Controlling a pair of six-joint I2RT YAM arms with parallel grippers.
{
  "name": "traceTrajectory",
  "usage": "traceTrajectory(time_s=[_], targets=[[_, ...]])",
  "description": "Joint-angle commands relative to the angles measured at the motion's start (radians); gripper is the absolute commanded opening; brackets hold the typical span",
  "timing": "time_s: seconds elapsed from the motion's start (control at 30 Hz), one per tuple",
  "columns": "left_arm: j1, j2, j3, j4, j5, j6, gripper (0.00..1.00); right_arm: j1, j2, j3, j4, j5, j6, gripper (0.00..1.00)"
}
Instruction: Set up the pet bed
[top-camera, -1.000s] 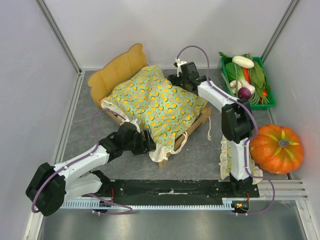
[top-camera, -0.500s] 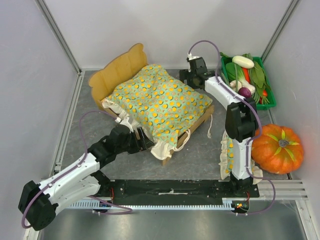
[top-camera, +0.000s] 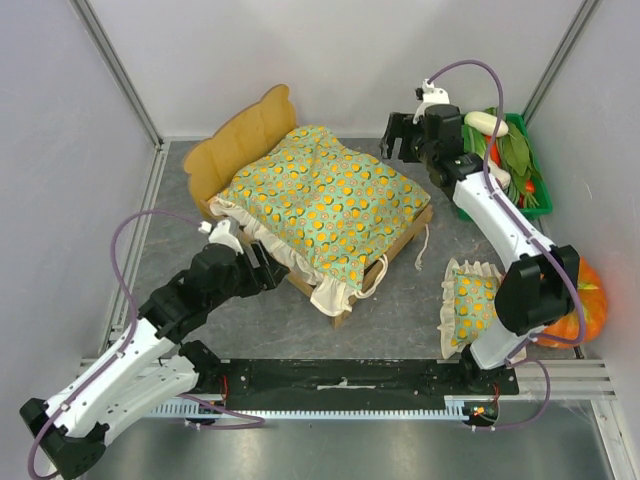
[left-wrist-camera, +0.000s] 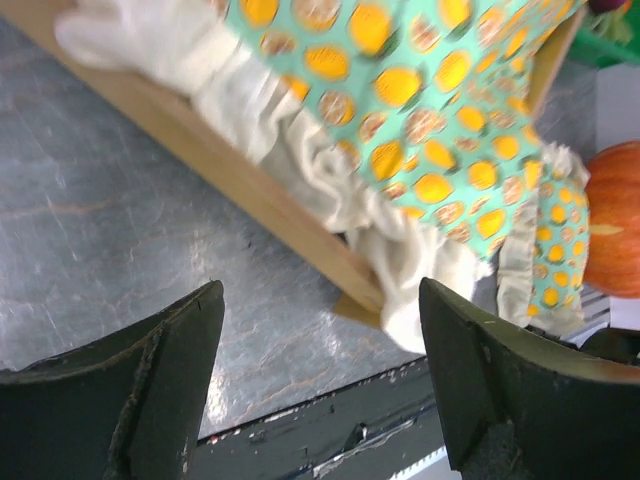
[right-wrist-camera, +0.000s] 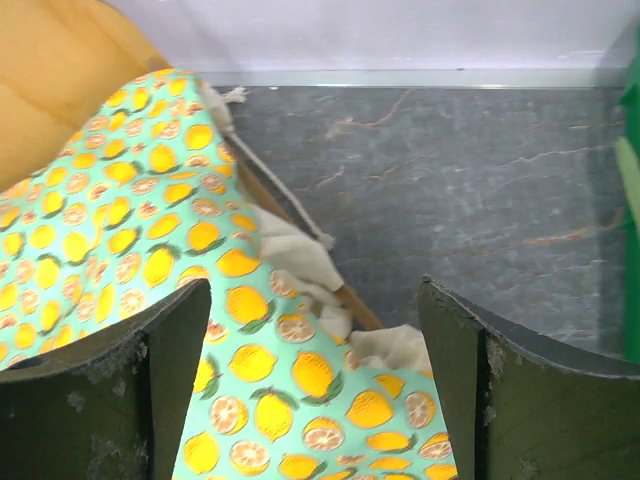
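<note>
The small light-wood pet bed with a wavy headboard (top-camera: 238, 142) stands at the back of the grey tabletop (top-camera: 400, 300), under a green orange-dotted ruffled blanket (top-camera: 325, 200). The left claw (top-camera: 268, 272), spread and empty, sits just beside the bed's near side rail. The right claw (top-camera: 402, 142), spread too, hangs near its far side, apart from it.

One pet bed (top-camera: 240, 142), one green orange-dotted ruffled blanket (top-camera: 325, 200), one matching pillow (top-camera: 468, 305), one pumpkin (top-camera: 588, 292), one green crate (top-camera: 540, 207), its vegetables (top-camera: 487, 123) too jumbled to count, two claws, the left claw (left-wrist-camera: 320, 290) and the right claw (right-wrist-camera: 312, 290), one tabletop (top-camera: 400, 300)
</note>
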Motion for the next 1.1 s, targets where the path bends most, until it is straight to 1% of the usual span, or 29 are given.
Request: traceTrajectory(time_s=[0.0,0.07,0.1,0.13,0.2,0.23,0.3,0.4,0.47,0.53,0.57,0.6,0.63,0.67,0.7,0.73,0.77,0.8,0.83,0.87,0.9,0.93,0.97,1.07], targets=[[-0.002,0.027,0.157,-0.067,-0.107,0.143,0.86,0.042,-0.109,-0.112,0.128,-0.129,0.052,0.86],[-0.002,0.048,0.213,-0.060,-0.122,0.175,0.86,0.075,-0.121,-0.149,0.142,-0.189,0.101,0.82],[-0.002,0.062,0.245,-0.049,-0.130,0.211,0.87,0.111,-0.118,-0.187,0.162,-0.197,0.113,0.77],[-0.002,0.097,0.262,-0.019,-0.130,0.229,0.88,0.133,-0.114,-0.212,0.174,-0.195,0.135,0.74],[-0.002,0.145,0.320,0.006,-0.118,0.281,0.90,0.188,-0.080,-0.263,0.196,-0.165,0.147,0.68],[-0.002,0.206,0.346,0.021,-0.112,0.297,0.90,0.205,-0.068,-0.275,0.200,-0.140,0.152,0.66],[-0.001,0.264,0.419,0.032,-0.109,0.335,0.91,0.233,-0.023,-0.297,0.179,-0.068,0.161,0.64],[0.011,0.358,0.476,0.098,-0.098,0.392,0.93,0.231,0.027,-0.301,0.168,-0.046,0.150,0.65],[0.028,0.431,0.509,0.115,-0.070,0.403,0.93,0.231,0.034,-0.268,0.158,-0.086,0.103,0.66],[0.047,0.465,0.550,0.115,-0.050,0.401,0.93,0.233,0.008,-0.246,0.145,-0.134,0.080,0.74],[0.048,0.476,0.558,0.126,-0.046,0.400,0.93,0.230,-0.043,-0.232,0.144,-0.138,0.067,0.77],[0.050,0.475,0.561,0.133,-0.041,0.401,0.93,0.231,-0.075,-0.229,0.142,-0.131,0.051,0.85],[0.051,0.470,0.558,0.138,-0.043,0.401,0.93,0.231,-0.112,-0.231,0.139,-0.088,0.047,0.89],[0.051,0.462,0.555,0.144,-0.043,0.401,0.93,0.231,-0.190,-0.240,0.136,-0.047,0.047,0.91],[0.054,0.449,0.544,0.150,-0.041,0.401,0.94,0.231,-0.233,-0.257,0.130,0.023,0.072,0.94],[0.056,0.442,0.539,0.149,-0.043,0.401,0.94,0.231,-0.323,-0.281,0.133,0.143,0.092,0.96],[0.061,0.435,0.535,0.146,-0.044,0.403,0.94,0.231,-0.365,-0.337,0.132,0.205,0.119,0.97],[0.061,0.421,0.527,0.135,-0.043,0.400,0.94,0.231,-0.406,-0.365,0.078,0.275,0.195,0.97],[0.062,0.413,0.523,0.131,-0.043,0.398,0.94,0.230,-0.470,-0.390,0.031,0.347,0.243,0.97],[0.065,0.407,0.518,0.123,-0.044,0.392,0.94,0.228,-0.498,-0.433,-0.018,0.424,0.274,0.97],[0.067,0.392,0.510,0.112,-0.046,0.390,0.94,0.227,-0.524,-0.456,-0.111,0.449,0.335,0.96],[0.068,0.381,0.504,0.111,-0.047,0.386,0.94,0.228,-0.573,-0.480,-0.152,0.464,0.372,0.96],[0.071,0.372,0.498,0.111,-0.050,0.380,0.95,0.227,-0.598,-0.543,-0.183,0.481,0.407,0.95],[0.074,0.346,0.477,0.106,-0.047,0.370,0.95,0.227,-0.675,-0.655,-0.299,0.484,0.573,0.89]])
